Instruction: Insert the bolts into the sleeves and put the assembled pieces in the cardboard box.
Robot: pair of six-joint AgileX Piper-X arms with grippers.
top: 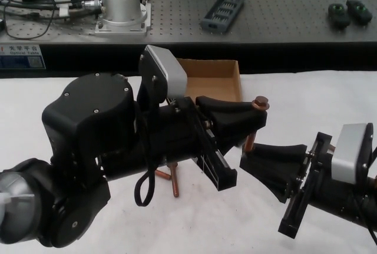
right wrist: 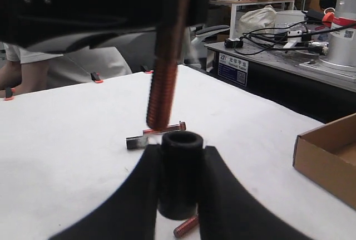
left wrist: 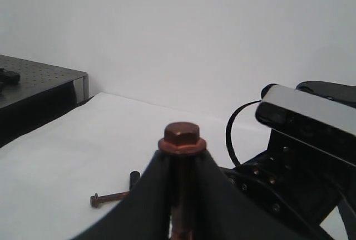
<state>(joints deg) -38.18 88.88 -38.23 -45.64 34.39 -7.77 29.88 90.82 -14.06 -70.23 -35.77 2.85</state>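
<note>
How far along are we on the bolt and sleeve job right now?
Done: nothing confirmed; the cardboard box shows no finished piece in its visible part. In hand: the left gripper holds a bolt upright, its threaded tip just above the sleeve in the right gripper, not yet inserted. Left: seat it, box it, then the loose bolts on the table.

left tool (top: pixel 257 119) clamped on bolt (top: pixel 260 102) | right tool (top: pixel 252 161) clamped on sleeve (right wrist: pixel 179 165), just below
</note>
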